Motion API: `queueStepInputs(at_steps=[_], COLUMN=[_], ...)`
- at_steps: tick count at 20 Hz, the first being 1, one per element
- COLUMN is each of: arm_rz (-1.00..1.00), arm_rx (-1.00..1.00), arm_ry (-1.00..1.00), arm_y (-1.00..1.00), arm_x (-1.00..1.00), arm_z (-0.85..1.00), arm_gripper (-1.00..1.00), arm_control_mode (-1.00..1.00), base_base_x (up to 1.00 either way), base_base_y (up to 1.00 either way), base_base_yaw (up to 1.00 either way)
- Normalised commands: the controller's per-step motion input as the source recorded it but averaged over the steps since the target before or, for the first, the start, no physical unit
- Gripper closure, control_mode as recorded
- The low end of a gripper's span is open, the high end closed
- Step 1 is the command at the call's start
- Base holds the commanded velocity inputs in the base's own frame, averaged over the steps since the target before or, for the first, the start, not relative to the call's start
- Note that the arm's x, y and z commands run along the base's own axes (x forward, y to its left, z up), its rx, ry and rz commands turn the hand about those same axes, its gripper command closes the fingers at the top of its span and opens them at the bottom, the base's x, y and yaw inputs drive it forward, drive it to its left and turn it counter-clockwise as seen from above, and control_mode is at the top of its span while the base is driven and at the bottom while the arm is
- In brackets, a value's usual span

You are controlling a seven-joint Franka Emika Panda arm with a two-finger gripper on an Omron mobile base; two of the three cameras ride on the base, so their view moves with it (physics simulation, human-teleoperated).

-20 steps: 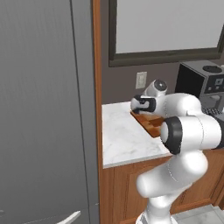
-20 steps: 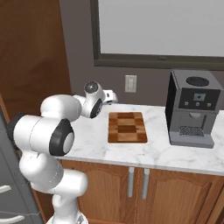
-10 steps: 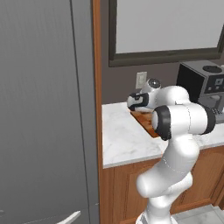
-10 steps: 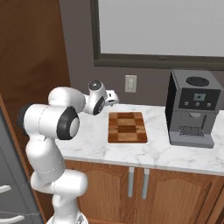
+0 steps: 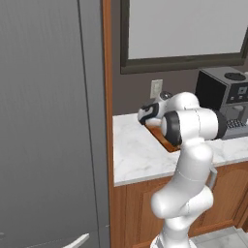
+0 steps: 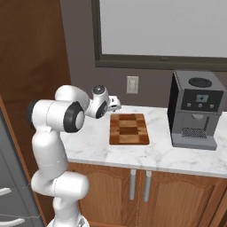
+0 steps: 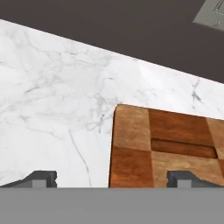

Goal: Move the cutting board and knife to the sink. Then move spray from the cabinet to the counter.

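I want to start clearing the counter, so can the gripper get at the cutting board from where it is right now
Probably yes. The gripper is open and hangs beside the cutting board's back left corner, one fingertip already over the wood. The counter around that corner is bare. The board lies flat, though, so catching an edge could be awkward.

Dark-framed window (image 6: 164, 29) at twelve o'clock, wall outlet (image 6: 132, 84) beneath, coffee machine (image 6: 195, 110) at three, tall grey unit (image 5: 48, 121) at nine.

- arm folded up more upright since a second ago; elbow raised, upper links now stacked vertical
- gripper (image 6: 116, 103) moved slightly down and in, to the cutting board's (image 6: 129, 129) rear-left corner
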Motion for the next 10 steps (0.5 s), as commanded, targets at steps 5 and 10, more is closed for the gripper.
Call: queueStepInputs(at_steps=[5,10], arm_rz=[0.00,0.00], arm_rx=[0.00,0.00], arm_ry=[0.00,0.00], arm_y=[0.00,0.00], arm_x=[0.29,0.42], arm_z=[-0.10,-0.07], arm_gripper=[-1.00,-1.00], arm_control_mode=[-1.00,-1.00], base_base_x=[0.00,0.00], base_base_y=[0.00,0.00], base_base_yaw=[0.00,0.00])
